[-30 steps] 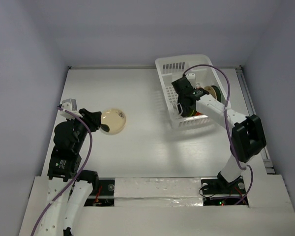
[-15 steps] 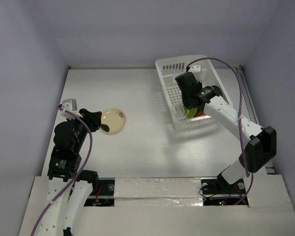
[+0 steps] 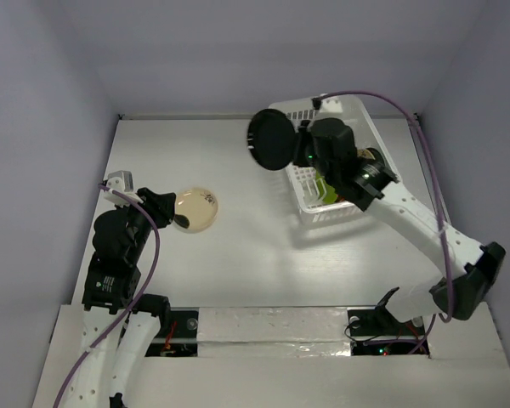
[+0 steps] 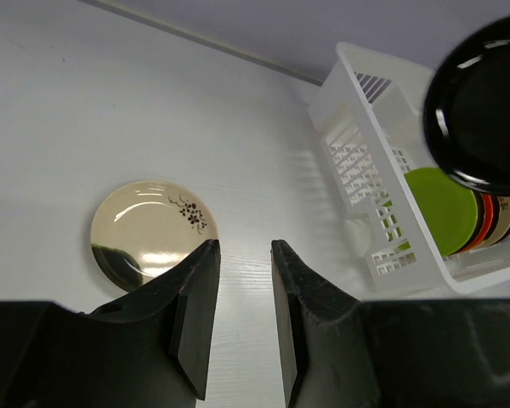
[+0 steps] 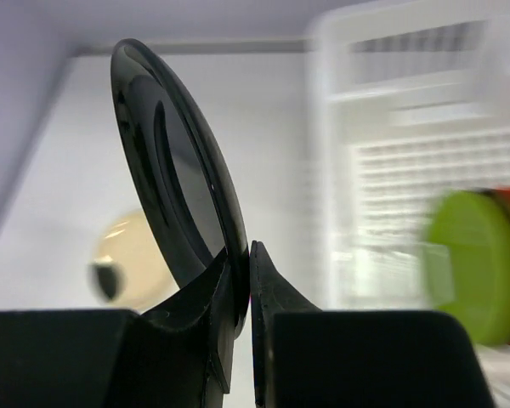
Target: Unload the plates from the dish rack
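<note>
My right gripper (image 3: 299, 151) is shut on the rim of a black plate (image 3: 271, 141) and holds it upright in the air, left of the white dish rack (image 3: 350, 109). The wrist view shows the black plate (image 5: 174, 183) clamped between my fingers (image 5: 242, 263). A lime green plate (image 4: 442, 209) and others behind it stand in the rack (image 4: 361, 183). A beige plate with a flower pattern (image 3: 195, 208) lies flat on the table. My left gripper (image 4: 244, 255) is open and empty just above the table beside that plate (image 4: 153, 225).
The white table (image 3: 238, 246) is bounded by grey walls at the back and sides. The rack stands at the back right, near the table's right edge.
My right gripper has lifted the black plate up out of the rack and carried it left. The left arm has not moved.
</note>
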